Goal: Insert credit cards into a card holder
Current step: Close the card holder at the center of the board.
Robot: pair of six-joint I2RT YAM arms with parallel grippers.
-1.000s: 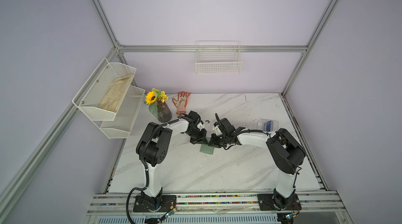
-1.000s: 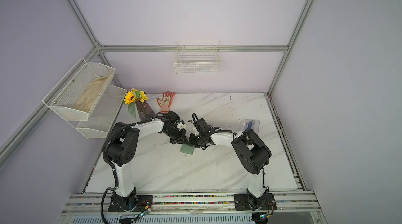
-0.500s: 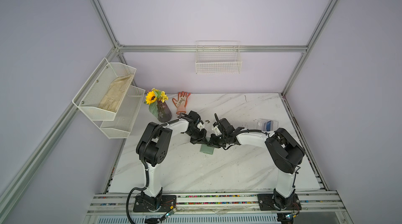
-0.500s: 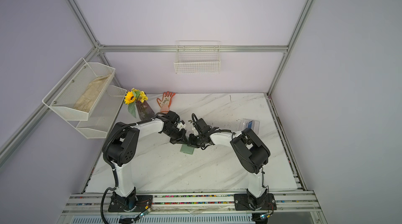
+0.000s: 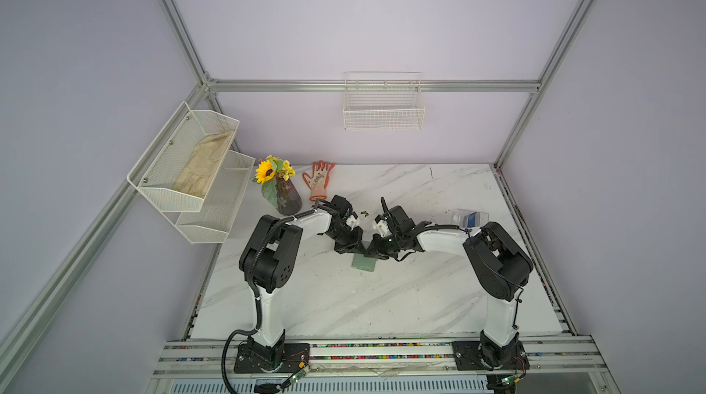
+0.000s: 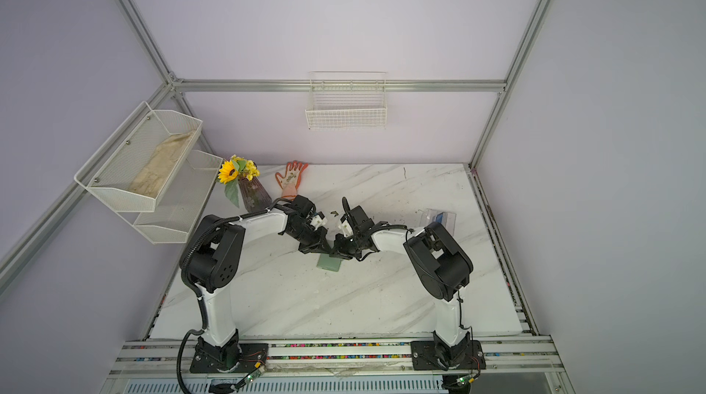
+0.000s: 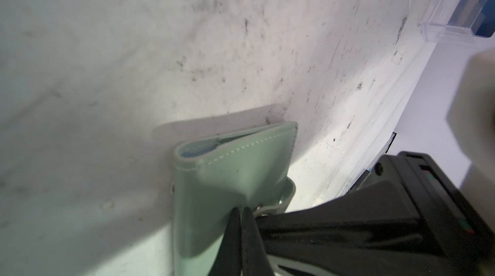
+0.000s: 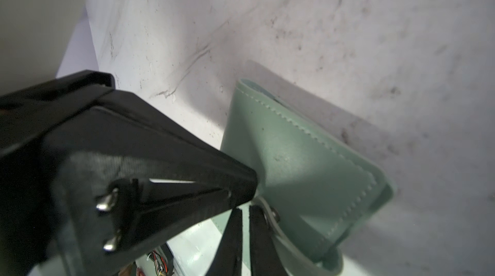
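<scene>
Near the middle of the white table (image 5: pixel 344 308), the card holder (image 5: pixel 363 263) lies flat. It is green and folded shut like a tiny book. Both arms bend down to its far edge and meet there, nose to nose.

The left gripper (image 7: pixel 239 211) is squeezed tight on the edge of the top cover. The cover looks pulled up a bit at that spot. The right gripper (image 8: pixel 245 211) is just beside it. Its two fingers are close together with only a thin gap. The snap tab (image 8: pixel 325 260) curls right next to them, but it is too hard to see if they pinch it.

Not much has changed in the last second. The arms sit in almost the same place, and the holder has not moved or opened. That likely means the robot is going slowly with the first job, which is getting the holder open. No card can go in until the pale blue sleeves (image 7: pixel 195 151) inside are spread out.

Farther off to the right stands a clear box (image 5: pixel 458 215) with the blue card (image 5: pixel 473 217) in it, well apart from the holder. The black and pink cards cannot be made out. At the back are a vase (image 5: pixel 287 199) with a sunflower and an orange glove (image 5: pixel 319 182). A wire basket (image 5: pixel 383 115) hangs on the wall.
</scene>
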